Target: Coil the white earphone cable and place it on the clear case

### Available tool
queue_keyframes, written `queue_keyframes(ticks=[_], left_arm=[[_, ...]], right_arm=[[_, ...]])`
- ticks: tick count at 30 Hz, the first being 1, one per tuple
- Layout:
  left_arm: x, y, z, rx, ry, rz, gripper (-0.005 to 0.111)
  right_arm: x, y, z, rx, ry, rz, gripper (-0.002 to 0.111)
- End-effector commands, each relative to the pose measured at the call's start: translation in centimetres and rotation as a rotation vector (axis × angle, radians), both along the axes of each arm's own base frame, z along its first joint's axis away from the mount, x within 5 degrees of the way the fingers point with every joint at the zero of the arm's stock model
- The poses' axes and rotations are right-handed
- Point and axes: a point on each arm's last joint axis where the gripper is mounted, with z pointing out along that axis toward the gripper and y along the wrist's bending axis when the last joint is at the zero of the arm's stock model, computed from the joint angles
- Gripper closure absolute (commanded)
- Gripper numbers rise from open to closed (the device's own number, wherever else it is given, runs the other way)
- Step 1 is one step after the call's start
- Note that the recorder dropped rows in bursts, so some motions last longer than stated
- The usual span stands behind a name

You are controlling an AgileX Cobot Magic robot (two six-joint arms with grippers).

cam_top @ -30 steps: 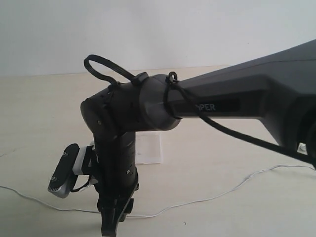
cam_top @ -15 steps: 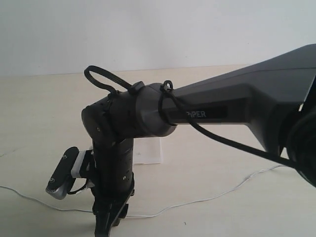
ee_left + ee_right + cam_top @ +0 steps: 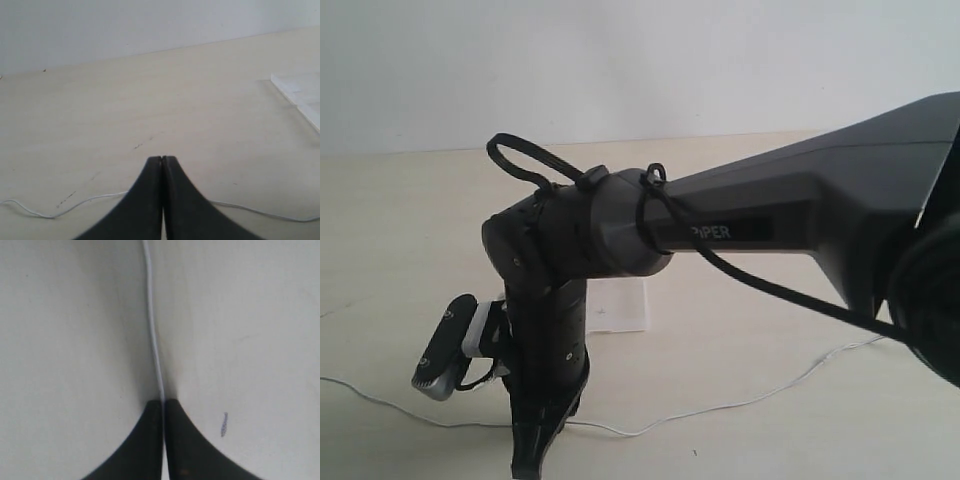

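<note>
The white earphone cable (image 3: 740,402) lies as a thin line across the table, running left and right past my right gripper (image 3: 528,462). That gripper points down at the table near the front edge. In the right wrist view the cable (image 3: 151,315) runs straight into the shut jaws of the right gripper (image 3: 163,401). The clear case (image 3: 620,305) lies flat behind the right arm, partly hidden by it. My left gripper (image 3: 162,158) is shut with nothing seen in it; the cable (image 3: 75,205) passes behind its fingers and the case (image 3: 300,90) lies further off. No earbuds or remote show.
The dark right forearm (image 3: 790,225) reaches across from the right and blocks much of the exterior view. Its wrist camera (image 3: 445,348) sticks out beside the gripper. A pale wall (image 3: 640,60) bounds the far side of the light wooden table (image 3: 400,230).
The right arm has sunk a little and its gripper has shifted slightly left over the cable. The cable close by the gripper has shifted a little.
</note>
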Motion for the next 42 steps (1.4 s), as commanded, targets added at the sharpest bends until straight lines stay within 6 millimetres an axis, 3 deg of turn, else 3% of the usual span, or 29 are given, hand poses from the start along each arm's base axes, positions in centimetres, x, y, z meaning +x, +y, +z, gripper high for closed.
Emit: queue_keyframes(ticks=[1,5,11,12,15,20,24,27,42], left_arm=[[0.0,0.0,0.1,-0.008,-0.014,-0.002,0.107],[0.0,0.0,0.1,-0.008,-0.014,-0.002,0.107],[0.0,0.0,0.1,-0.008,-0.014,-0.002,0.107],[0.0,0.0,0.1,-0.008,-0.014,-0.002,0.107],[0.0,0.0,0.1,-0.008,-0.014,-0.002,0.107],[0.0,0.0,0.1,-0.008,-0.014,-0.002,0.107],[0.0,0.0,0.1,-0.008,-0.014,-0.002,0.107],[0.0,0.0,0.1,-0.008,-0.014,-0.002,0.107],[0.0,0.0,0.1,-0.008,-0.014,-0.002,0.107]], right_arm=[[0.1,-0.4,2.1,-0.071,0.003,0.032,0.108],[0.6,0.2,9.4,0.017,-0.062,0.005,0.108],[-0.3,-1.2,24.9,0.345,-0.313,-0.011,0.108],[-0.7,-2.1,28.2,0.410,-0.385,-0.014,0.108],[-2.1,-4.9,34.9,0.546,-0.544,-0.041,0.108],[-4.3,-10.2,42.8,0.683,-0.791,-0.131,0.108],[-5.3,-13.5,46.0,0.715,-0.937,-0.217,0.108],[-5.8,-14.7,47.2,0.751,-0.977,-0.266,0.108],[-6.1,-15.0,49.0,0.883,-1.055,-0.275,0.108]])
